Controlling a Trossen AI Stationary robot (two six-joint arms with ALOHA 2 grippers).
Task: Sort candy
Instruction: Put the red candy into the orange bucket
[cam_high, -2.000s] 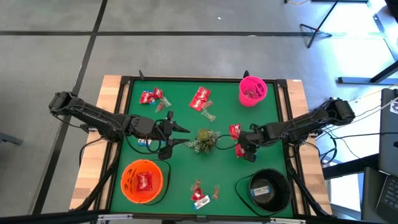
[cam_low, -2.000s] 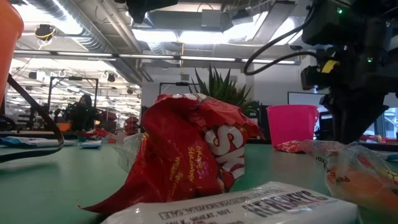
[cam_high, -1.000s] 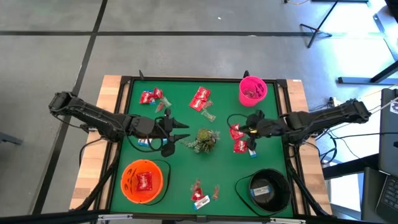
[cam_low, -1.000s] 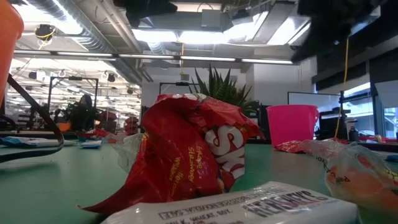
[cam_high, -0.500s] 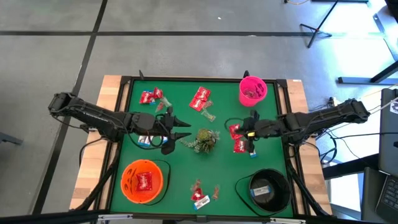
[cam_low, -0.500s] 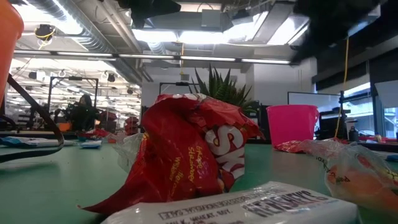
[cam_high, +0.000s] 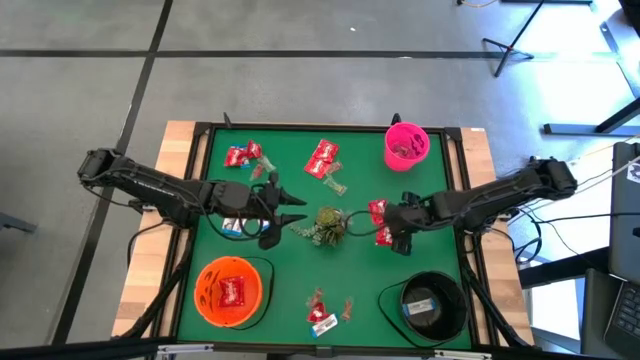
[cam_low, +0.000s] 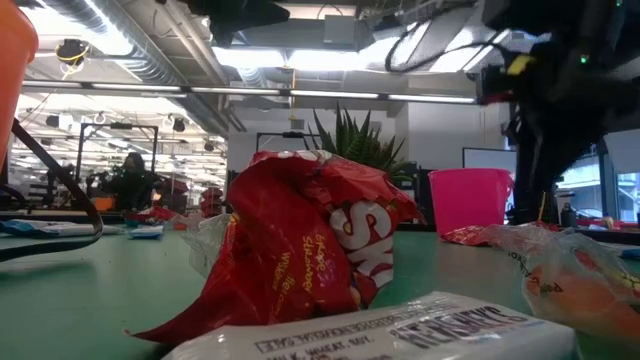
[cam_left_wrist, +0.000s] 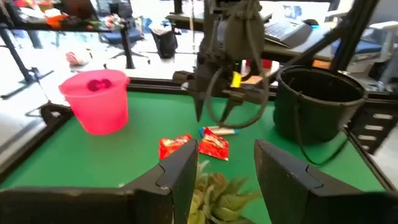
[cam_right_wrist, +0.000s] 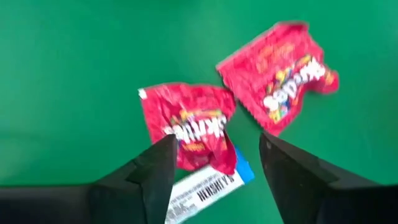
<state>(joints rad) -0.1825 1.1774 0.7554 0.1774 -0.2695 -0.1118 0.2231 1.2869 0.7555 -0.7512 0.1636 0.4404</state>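
Two shiny red candy packets lie flat on the green mat right of centre, with a white-and-blue packet tucked against the nearer one. My right gripper hangs open just above them, pointing steeply down; its fingers stand either side of the nearer red packet and touch nothing. My left gripper stands open left of centre, pointing level at the green sprig, with nothing between its fingers.
A pink bowl stands at the far right, an orange bowl with a red packet at the near left, and a black bowl at the near right. More candy lies at the far left, far middle and near edge.
My right gripper has risen above the red packets and opened. The candy has stayed where it was.
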